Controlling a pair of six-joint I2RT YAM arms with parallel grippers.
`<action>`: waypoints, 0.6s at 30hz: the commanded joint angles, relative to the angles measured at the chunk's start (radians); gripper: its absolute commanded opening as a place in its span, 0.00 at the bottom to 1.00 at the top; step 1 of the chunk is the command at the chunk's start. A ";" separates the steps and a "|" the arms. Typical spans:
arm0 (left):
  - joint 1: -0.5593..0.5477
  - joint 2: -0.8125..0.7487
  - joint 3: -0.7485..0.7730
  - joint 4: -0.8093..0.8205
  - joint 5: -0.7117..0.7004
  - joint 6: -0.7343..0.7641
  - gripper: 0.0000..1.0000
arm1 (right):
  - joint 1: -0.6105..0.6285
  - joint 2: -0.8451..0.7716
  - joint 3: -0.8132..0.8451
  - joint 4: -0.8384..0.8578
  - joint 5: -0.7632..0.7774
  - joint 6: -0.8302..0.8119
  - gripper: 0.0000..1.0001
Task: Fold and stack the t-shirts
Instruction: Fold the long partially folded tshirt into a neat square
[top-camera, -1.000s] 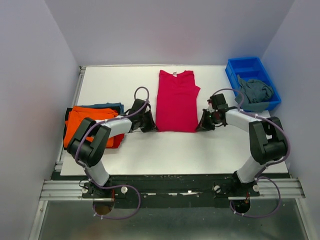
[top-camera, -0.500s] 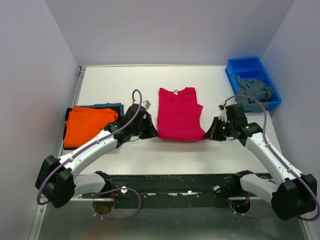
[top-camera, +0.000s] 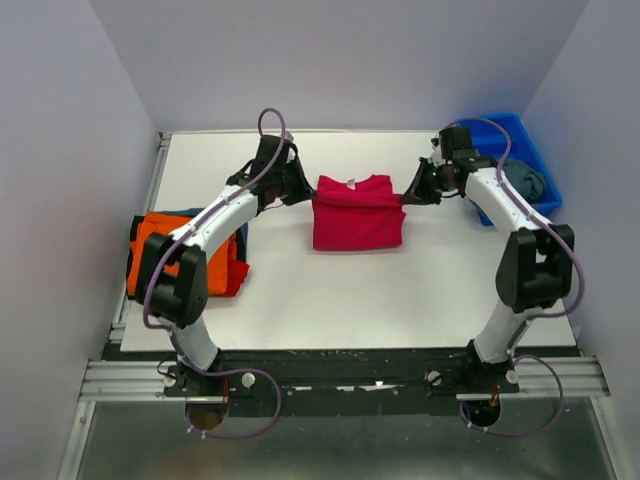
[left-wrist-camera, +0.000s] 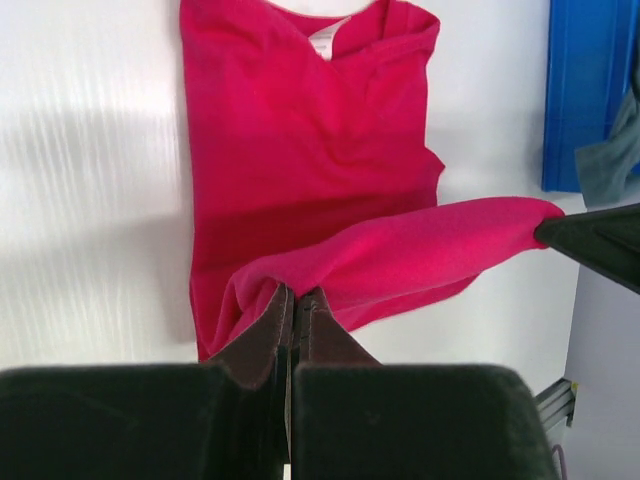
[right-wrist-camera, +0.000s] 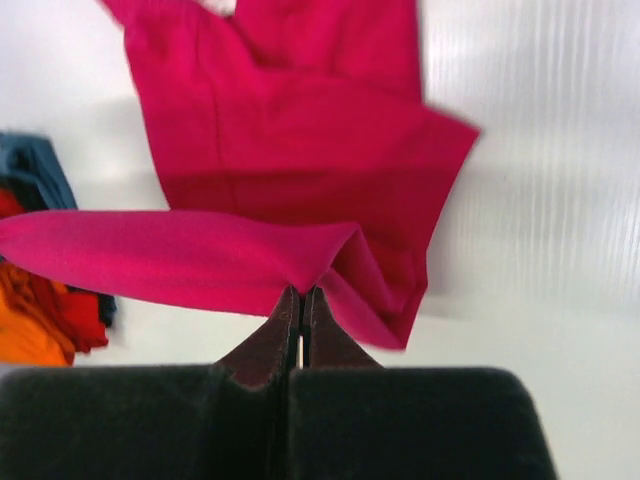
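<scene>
Together, the two arms reached over the white tabletop (top-camera: 350, 290), where the large crimson-pink cloth t-shirt (top-camera: 357, 218) lay in the middle with its lower edge raised and doubled back toward the collar. The left gripper (top-camera: 304, 193) was clamped tight on that edge's left corner, and the right gripper (top-camera: 409, 196) pinched its right corner, the cloth stretched between them. A folded orange t-shirt (top-camera: 180, 250) topped a pile at the table's left edge. A crumpled grey-blue t-shirt (top-camera: 531, 185) lay in the blue plastic bin (top-camera: 497, 131).
</scene>
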 joint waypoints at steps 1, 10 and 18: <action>0.049 0.218 0.197 0.013 0.053 0.021 0.00 | -0.056 0.194 0.213 -0.050 -0.019 -0.026 0.01; 0.104 0.573 0.588 -0.010 0.093 -0.006 0.00 | -0.082 0.601 0.719 -0.105 -0.151 0.001 0.01; 0.141 0.724 0.705 0.051 0.171 -0.003 0.99 | -0.088 0.753 0.880 -0.062 -0.174 0.015 0.89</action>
